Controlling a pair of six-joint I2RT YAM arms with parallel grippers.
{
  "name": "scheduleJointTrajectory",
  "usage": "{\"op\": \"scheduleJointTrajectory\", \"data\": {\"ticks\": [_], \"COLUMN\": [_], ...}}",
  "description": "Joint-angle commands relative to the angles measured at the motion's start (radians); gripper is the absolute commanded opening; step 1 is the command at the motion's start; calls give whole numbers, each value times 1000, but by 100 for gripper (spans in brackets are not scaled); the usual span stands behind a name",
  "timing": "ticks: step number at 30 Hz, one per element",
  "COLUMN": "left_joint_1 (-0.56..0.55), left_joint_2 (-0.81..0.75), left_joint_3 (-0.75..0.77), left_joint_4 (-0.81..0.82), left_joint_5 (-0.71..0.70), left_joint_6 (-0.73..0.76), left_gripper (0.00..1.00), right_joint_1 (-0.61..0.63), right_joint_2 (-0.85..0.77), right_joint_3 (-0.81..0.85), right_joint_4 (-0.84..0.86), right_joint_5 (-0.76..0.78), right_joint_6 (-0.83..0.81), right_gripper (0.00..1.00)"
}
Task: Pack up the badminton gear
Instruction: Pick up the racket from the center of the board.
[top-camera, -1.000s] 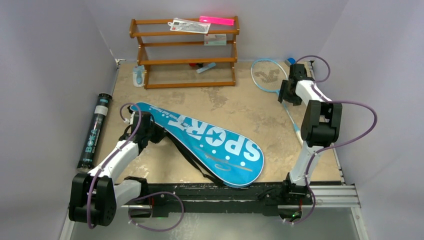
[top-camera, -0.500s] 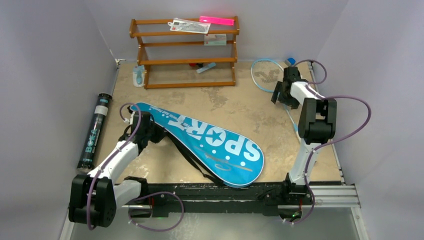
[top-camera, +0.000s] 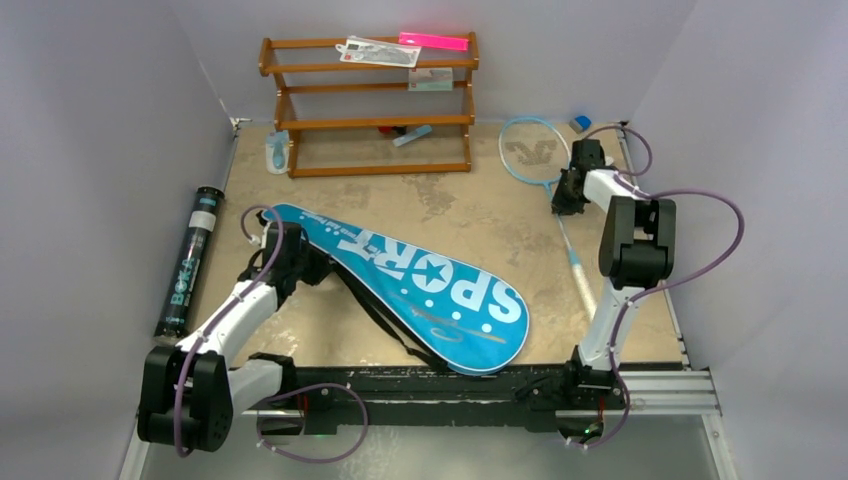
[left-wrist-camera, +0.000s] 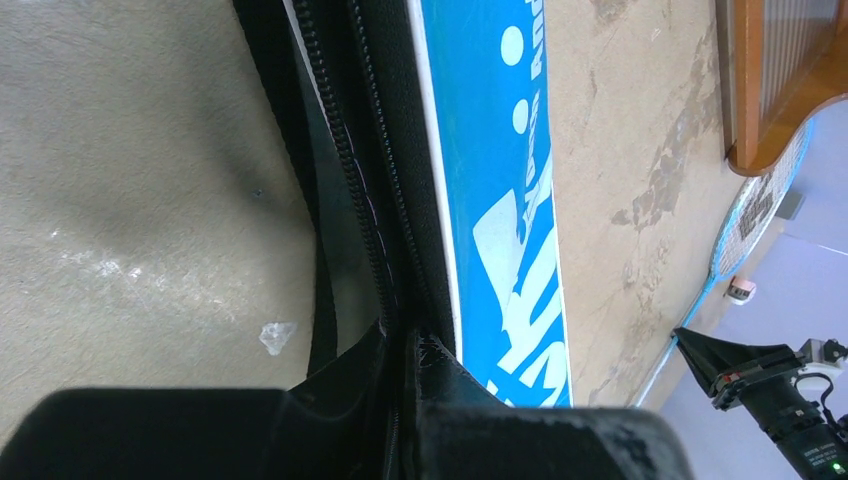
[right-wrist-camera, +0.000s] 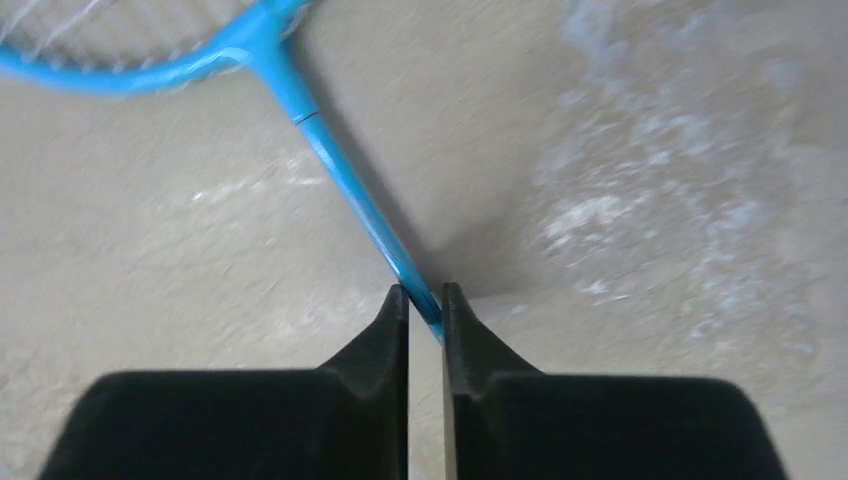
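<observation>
The blue bag lettered "SPORT" (top-camera: 410, 285) lies slantwise across the table. My left gripper (top-camera: 290, 262) is at its narrow end, shut on the bag's black zipper edge (left-wrist-camera: 370, 230). A light-blue racket (top-camera: 530, 150) lies at the back right, its white handle (top-camera: 581, 277) pointing toward the near edge. My right gripper (top-camera: 568, 195) stands over its thin shaft just below the head. In the right wrist view the fingers (right-wrist-camera: 400, 320) are pinched on the blue shaft (right-wrist-camera: 340, 170). The long black tube (top-camera: 190, 262) lies along the left wall.
The brown wooden rack (top-camera: 370, 105) stands at the back with a pink strip (top-camera: 433, 41) and small items on its shelves. A small blue bit (top-camera: 581, 122) sits in the far right corner. Grey walls close in on three sides.
My right gripper came down onto the racket's shaft and closed on it; the racket's handle now lies in view beside the right arm. The left arm and the bag have not moved.
</observation>
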Motion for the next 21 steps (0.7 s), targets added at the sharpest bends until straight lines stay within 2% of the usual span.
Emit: {"op": "scheduleJointTrajectory", "data": {"ticks": [1, 3, 9, 15, 21], "left_joint_1": [-2, -2, -14, -62, -149], "left_joint_2": [4, 8, 34, 68, 118], "left_joint_3": [-17, -16, -5, -31, -69], "left_joint_4": [64, 69, 65, 76, 185], "left_joint_5": [35, 37, 48, -10, -75], "left_joint_6": [-4, 0, 7, -27, -87], "left_gripper": [0, 0, 3, 4, 13], "right_joint_1": [61, 76, 148, 181, 194], "right_joint_2": [-55, -79, -205, -303, -425], "right_joint_3": [-73, -90, -111, -60, -98], "right_joint_4": [13, 20, 23, -60, -83], "right_joint_5": [-75, -75, -97, -131, -265], "right_joint_6": [6, 5, 5, -22, 18], "right_gripper": [4, 0, 0, 0, 0]}}
